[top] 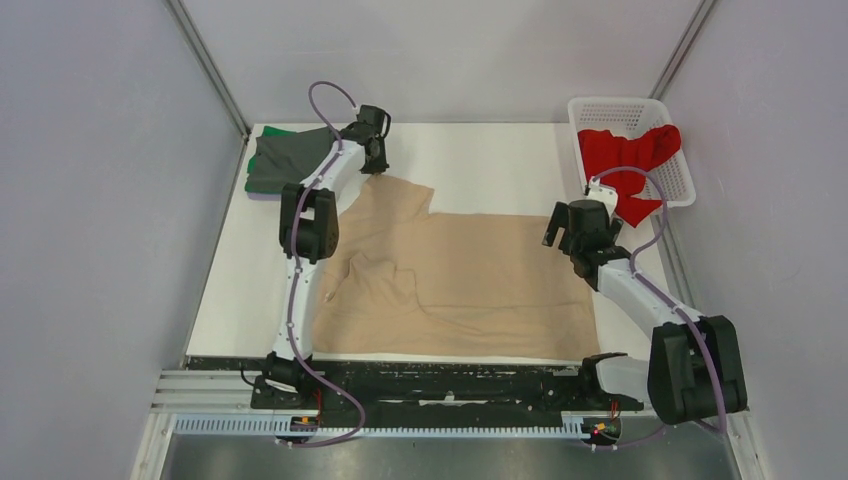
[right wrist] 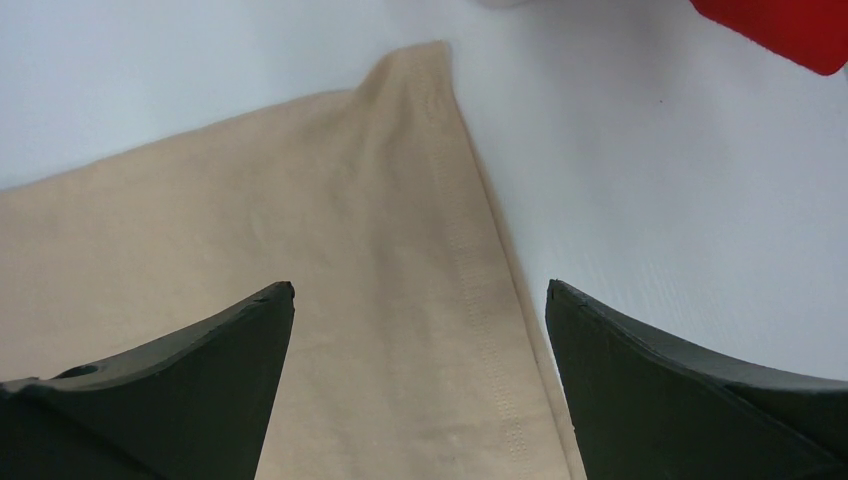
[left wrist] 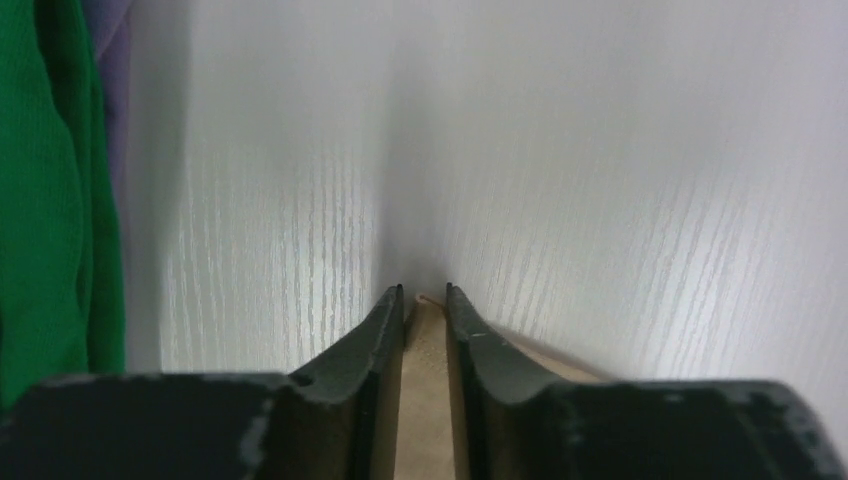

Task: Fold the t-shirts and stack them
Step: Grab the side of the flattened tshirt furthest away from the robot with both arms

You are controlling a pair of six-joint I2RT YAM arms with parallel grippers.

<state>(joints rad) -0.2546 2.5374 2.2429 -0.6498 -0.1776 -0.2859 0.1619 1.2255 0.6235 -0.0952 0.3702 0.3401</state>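
Beige tee (top: 470, 275) lies spread over most of the table (top: 480, 150), mostly flat, w/ a rumpled fold at its near-left part. L gripper (left wrist: 425, 292) is at the tee's far-left sleeve tip, fingers nearly together w/ a strip of beige cloth pinched between them. It's prob. holding that corner so the sleeve can be pulled or folded over.

R gripper (right wrist: 420, 290) is spread wide w/ nothing in it, over the tee's far-right corner; the stitched hem edge runs between its fingers. I can't tell if it touches the cloth. It looks lined up to take that corner, so both far corners could be lifted together for an even fold.

Folded pile sits at the far-left table corner: grey tee (top: 290, 155) on top, green tee (left wrist: 50, 200) under it, and a sliver of lavender tee (left wrist: 112, 60) past the green in the L wrist view. It's kept off to the side, likely so the work area is free for folding.

Red tee (top: 625, 150) is bunched in the white basket (top: 610, 102) at far right, partly spilling over the near rim, not yet folded
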